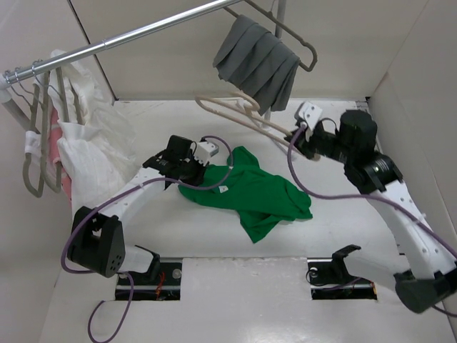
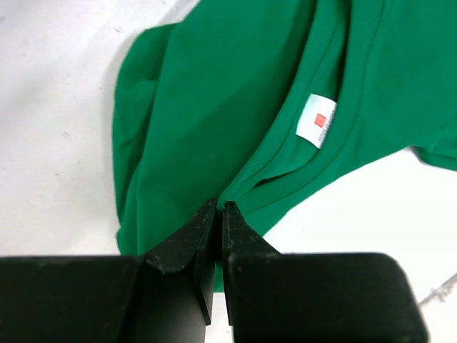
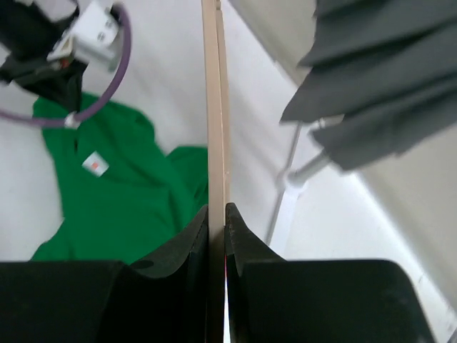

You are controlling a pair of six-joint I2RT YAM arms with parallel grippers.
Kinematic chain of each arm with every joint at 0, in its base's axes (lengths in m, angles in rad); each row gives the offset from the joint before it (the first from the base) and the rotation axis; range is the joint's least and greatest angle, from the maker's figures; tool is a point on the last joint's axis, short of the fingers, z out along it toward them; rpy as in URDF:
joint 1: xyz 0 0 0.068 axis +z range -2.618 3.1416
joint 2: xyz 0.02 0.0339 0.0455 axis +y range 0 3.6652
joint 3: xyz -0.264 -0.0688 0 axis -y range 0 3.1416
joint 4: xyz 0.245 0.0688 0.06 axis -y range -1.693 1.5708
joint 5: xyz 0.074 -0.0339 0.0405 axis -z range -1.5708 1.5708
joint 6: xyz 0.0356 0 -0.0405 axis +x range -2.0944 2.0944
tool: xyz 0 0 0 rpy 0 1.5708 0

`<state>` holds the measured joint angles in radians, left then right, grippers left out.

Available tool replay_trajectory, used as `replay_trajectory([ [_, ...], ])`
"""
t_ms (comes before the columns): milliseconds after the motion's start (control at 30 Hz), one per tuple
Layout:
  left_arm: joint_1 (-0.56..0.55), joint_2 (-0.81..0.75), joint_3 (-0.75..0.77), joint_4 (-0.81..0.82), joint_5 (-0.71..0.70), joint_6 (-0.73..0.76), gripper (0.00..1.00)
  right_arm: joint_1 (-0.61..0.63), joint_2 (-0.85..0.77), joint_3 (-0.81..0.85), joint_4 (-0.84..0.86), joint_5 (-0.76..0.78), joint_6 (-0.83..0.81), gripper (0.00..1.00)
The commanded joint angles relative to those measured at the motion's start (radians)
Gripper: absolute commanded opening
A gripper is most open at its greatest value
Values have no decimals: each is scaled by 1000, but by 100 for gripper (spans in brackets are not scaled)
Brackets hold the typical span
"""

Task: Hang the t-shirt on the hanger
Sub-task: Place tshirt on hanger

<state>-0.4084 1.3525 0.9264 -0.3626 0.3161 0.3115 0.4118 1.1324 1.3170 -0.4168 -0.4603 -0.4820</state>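
The bright green t-shirt (image 1: 253, 191) lies crumpled on the white table, its white neck label (image 2: 318, 120) facing up. My left gripper (image 1: 211, 166) is at the shirt's left side and is shut on the ribbed collar (image 2: 257, 175), with green cloth pinched between the tips (image 2: 220, 207). The beige hanger (image 1: 246, 123) is held above the table behind the shirt. My right gripper (image 1: 296, 136) is shut on its right end; in the right wrist view the thin beige bar (image 3: 214, 107) runs straight up from between the jaws (image 3: 218, 211), with the t-shirt (image 3: 128, 207) below to the left.
A metal rail (image 1: 143, 32) crosses the back. On it hang a grey pleated cloth on a grey hanger (image 1: 257, 61) above the beige hanger, and white garments (image 1: 86, 150) at the left. Cardboard walls enclose the table. A white upright pole (image 3: 293, 179) stands near the right gripper.
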Motion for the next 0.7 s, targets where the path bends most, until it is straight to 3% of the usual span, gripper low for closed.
replay_trajectory([
  [0, 2, -16, 37, -24, 40, -38, 0, -1, -166, -82, -60, 96, 42, 0],
  [267, 11, 39, 135, -10, 5, -107, 0, -10, -376, -150, -394, 183, 74, 0],
  [500, 11, 72, 204, -30, 5, -86, 0, -10, -438, -240, -588, -21, 83, 0],
  [667, 11, 82, 213, -39, 6, -54, 0, -10, -491, -259, -579, -83, 83, 0],
])
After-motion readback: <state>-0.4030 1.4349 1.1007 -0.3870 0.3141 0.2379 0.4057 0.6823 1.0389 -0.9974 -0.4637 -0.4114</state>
